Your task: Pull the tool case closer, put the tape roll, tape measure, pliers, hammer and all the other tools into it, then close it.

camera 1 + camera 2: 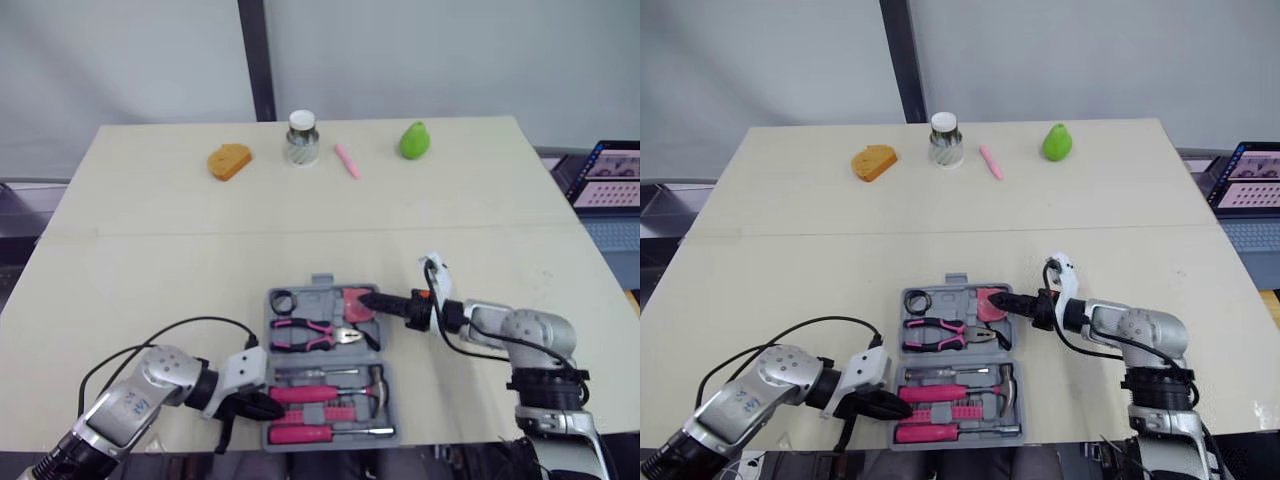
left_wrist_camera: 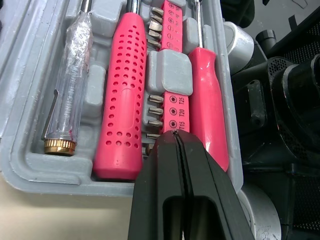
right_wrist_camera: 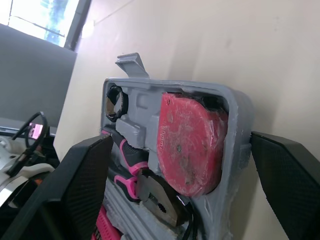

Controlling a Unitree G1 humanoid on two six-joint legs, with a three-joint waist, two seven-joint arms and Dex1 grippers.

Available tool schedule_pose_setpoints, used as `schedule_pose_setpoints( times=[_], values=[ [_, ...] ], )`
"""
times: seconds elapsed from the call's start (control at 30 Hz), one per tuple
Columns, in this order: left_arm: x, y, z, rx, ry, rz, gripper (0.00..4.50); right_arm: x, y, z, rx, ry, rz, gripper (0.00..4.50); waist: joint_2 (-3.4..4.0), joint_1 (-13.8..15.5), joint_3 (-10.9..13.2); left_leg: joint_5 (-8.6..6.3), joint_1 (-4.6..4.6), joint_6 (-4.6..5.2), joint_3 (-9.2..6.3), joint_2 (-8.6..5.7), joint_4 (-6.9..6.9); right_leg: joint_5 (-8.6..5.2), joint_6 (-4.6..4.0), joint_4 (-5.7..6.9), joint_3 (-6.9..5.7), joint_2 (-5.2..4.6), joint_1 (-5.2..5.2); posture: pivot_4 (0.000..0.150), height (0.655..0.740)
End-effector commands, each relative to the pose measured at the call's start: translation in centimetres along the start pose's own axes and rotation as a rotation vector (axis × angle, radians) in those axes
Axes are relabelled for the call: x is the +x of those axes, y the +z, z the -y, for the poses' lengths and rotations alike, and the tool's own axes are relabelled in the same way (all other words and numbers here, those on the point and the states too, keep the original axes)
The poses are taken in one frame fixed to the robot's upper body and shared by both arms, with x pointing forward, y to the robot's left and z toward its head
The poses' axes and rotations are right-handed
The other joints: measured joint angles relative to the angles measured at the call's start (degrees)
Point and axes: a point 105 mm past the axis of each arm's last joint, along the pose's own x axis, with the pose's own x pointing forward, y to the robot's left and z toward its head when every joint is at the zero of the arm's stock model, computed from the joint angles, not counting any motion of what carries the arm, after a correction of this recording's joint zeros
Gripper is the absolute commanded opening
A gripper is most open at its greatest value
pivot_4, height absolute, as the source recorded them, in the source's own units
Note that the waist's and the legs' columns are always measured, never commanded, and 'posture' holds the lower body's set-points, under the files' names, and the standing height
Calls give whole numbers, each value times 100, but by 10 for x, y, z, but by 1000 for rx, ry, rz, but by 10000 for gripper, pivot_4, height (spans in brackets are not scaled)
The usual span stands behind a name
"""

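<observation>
The grey tool case (image 1: 322, 291) lies open near the table's front edge. Its far half holds the tape roll (image 1: 283, 300), the red tape measure (image 1: 356, 304) and the pink-handled pliers (image 1: 312, 335). Its near half holds the hammer (image 1: 330, 392) and a pink screwdriver (image 1: 310, 433). My right gripper (image 1: 368, 300) is open at the case's right end, and its fingers (image 3: 85, 185) stand on either side of the tape measure (image 3: 190, 145) corner. My left gripper (image 1: 268, 405) is shut with nothing in it, its tip (image 2: 176, 135) at the near half's left wall beside the bit set (image 2: 170, 75).
Along the table's far side stand a slice of bread, a small jar (image 1: 301, 138), a pink marker (image 1: 346, 160) and a green pear (image 1: 414, 140). A laptop (image 1: 610, 175) sits off the table to the right. The case's near wall is close to the table's front edge.
</observation>
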Motion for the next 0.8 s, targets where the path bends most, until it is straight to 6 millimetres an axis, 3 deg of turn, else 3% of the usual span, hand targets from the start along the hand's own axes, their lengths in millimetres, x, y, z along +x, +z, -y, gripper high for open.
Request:
schedule_pose_setpoints(
  times=[0.03, 0.2, 0.37, 0.43, 0.53, 0.63, 0.73, 0.8],
  values=[
    [-4, -27, -12, -103, 74, -71, 0, -7, 7, -36, -77, 180, 23, 44816, 2, 2, -1, 0, 0, 0, 0, 0, 0, 0, 0, 0, 0, 0, 0, 1500, 7400],
    [-1, -16, -16, -143, 79, 6, 0, -15, 3, -65, -168, 284, -23, 44816, 4, -14, -2, 0, 6, 0, 3, 3, -2, 0, 0, 1, 5, 5, 1, 1500, 7400],
    [-11, 2, -16, -172, 98, 81, 0, -20, -3, -79, -214, 323, -87, 44816, 1, -38, 1, 0, 8, -1, 3, 4, -6, 0, 0, 1, 8, 6, 0, 1500, 7400],
    [-22, 10, -15, -180, 116, 108, 0, -22, -6, -85, -227, 340, -112, 44816, -2, -38, 3, 0, 7, -1, 2, 4, -4, 0, 0, 0, 8, 6, 0, 1500, 7400],
    [-53, 28, -2, -183, 137, 150, 0, -26, -10, -90, -252, 350, -153, 44816, -23, -43, 15, 0, 0, -1, -2, 6, -4, 0, 0, 1, 9, 7, -6, 1500, 7400],
    [-85, 33, 8, -206, 175, 146, 0, -31, -15, -94, -270, 364, -201, 44816, -25, -37, 17, -3, -8, -3, -4, 4, -1, 0, 0, -6, 11, 6, -9, 1500, 7400],
    [-109, 29, 2, -214, 258, 119, 0, -35, -24, -98, -284, 382, -253, 44816, -25, 12, 19, -7, -10, -4, -4, 3, -1, 0, 0, -10, 10, 7, -9, 1500, 7400],
    [-123, 29, -13, -214, 336, 132, 0, -39, -32, -102, -288, 401, -289, 44816, -26, 38, 19, -7, -11, -4, -4, 2, 0, 0, -1, -13, 9, 6, -9, 1500, 7400]
  ],
)
